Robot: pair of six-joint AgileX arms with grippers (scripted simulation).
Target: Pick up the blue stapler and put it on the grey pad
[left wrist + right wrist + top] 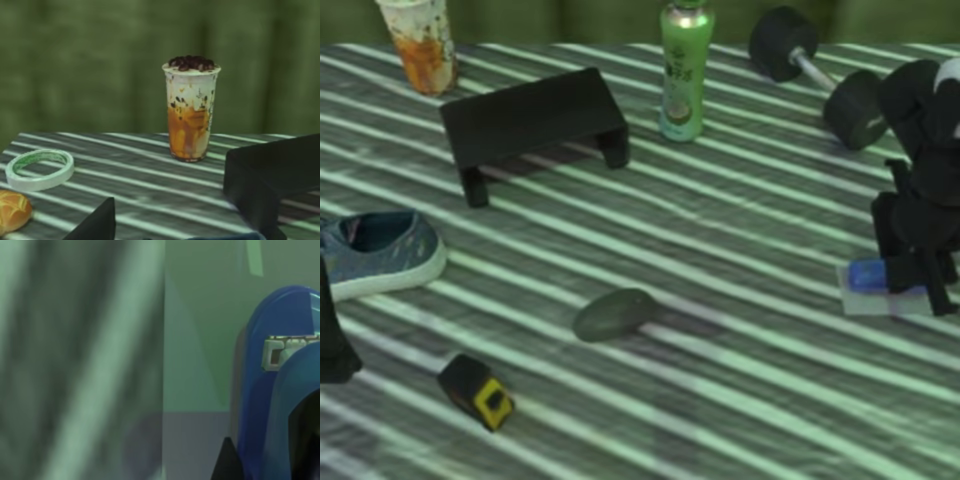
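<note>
The stapler lies directly under the right gripper, flat on the pad at the table's right edge. Its long axis runs left to right across the table, along the pad's length; only its left end shows past the black fingers, the rest hidden beneath them. In the right wrist view the blue body fills the near side, right up against the camera, with the pale pad under and beyond it and a dark fingertip edge at its base. The fingers straddle the stapler, one on each side of its narrow width, but whether they are clamped on it or already parted I cannot tell.

Judging by this, the placing looks done or nearly so: the stapler sits within the pad's outline, so what remains is letting go and lifting straight up, clear of it.

The left arm sits parked at the table's left edge, well apart from all this. Nearest other things to the tool are the dumbbell behind it and the dark stone well off to its left.
</note>
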